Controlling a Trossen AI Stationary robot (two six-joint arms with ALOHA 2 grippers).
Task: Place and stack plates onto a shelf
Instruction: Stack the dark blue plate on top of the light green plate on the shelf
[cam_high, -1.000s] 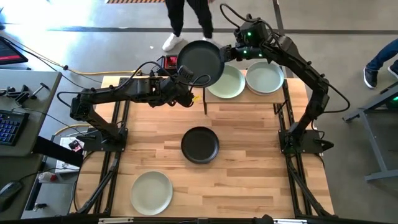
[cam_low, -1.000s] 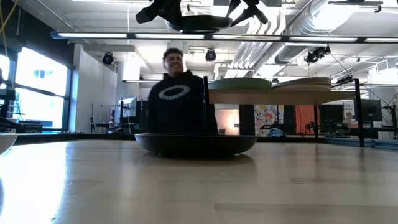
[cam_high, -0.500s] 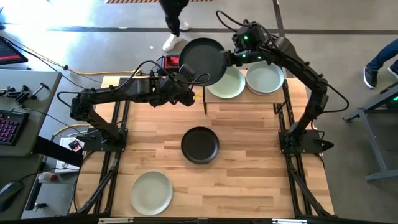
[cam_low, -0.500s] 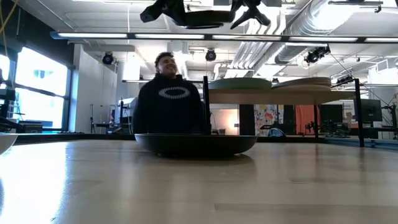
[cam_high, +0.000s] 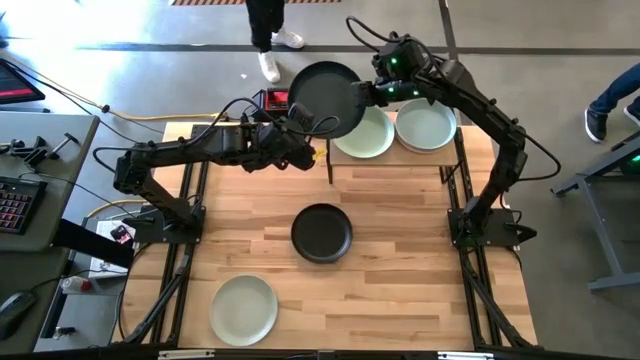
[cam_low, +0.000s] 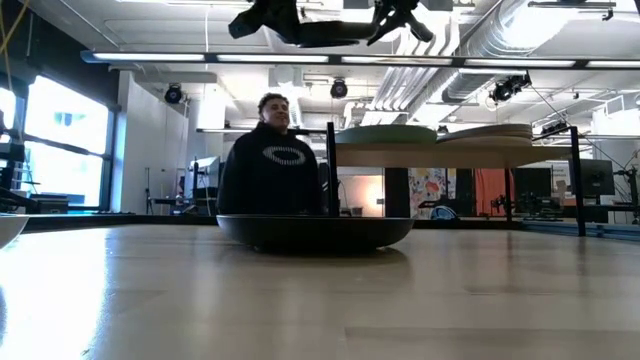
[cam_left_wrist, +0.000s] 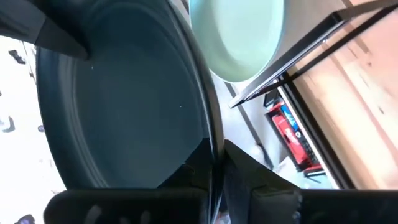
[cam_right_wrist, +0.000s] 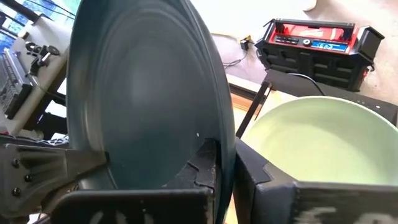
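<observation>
While both grippers, left gripper (cam_high: 303, 128) and right gripper (cam_high: 364, 92), pinch the dark plate (cam_high: 325, 98) aloft beside the shelf (cam_high: 450, 150) | two stacks shelved (counts unclear) | black plate (cam_high: 322, 232), pale plate (cam_high: 244, 309) wait on table (cam_high: 400, 250).

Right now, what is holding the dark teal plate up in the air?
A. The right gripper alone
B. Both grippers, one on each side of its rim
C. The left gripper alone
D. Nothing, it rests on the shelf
B: the dark teal plate hangs above the table with the left gripper shut on one side of its rim and the right gripper shut on the opposite side; each wrist view shows that arm's own fingers pinching the rim.
</observation>
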